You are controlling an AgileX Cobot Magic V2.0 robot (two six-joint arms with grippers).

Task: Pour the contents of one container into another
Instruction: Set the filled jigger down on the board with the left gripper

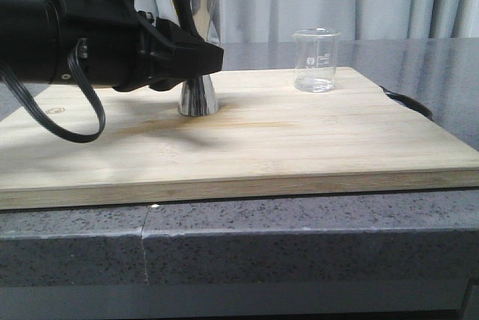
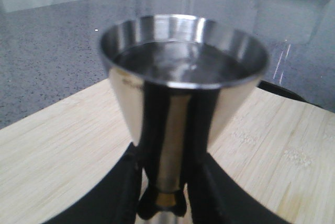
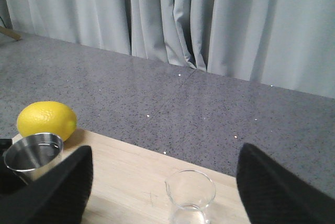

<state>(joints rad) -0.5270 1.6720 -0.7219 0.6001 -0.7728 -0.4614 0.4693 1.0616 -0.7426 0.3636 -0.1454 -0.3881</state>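
The steel jigger (image 1: 196, 47) stands upright on the wooden board (image 1: 314, 140), left of centre. My left gripper (image 1: 200, 57) reaches in from the left and is partly open around its narrow waist. In the left wrist view the jigger (image 2: 180, 82) fills the frame, and its top cup looks to hold dark liquid. The clear glass beaker (image 1: 315, 60) stands at the back right of the board, nearly empty. My right gripper (image 3: 165, 153) is open wide. It sits back from the beaker (image 3: 190, 192), which shows between its fingers (image 3: 57, 187), untouched.
A yellow lemon (image 3: 46, 120) lies on the board just behind the jigger (image 3: 32, 153). A dark curved object (image 1: 408, 102) sits off the board's right edge. Grey speckled counter (image 1: 299, 238) surrounds the board, with curtains behind.
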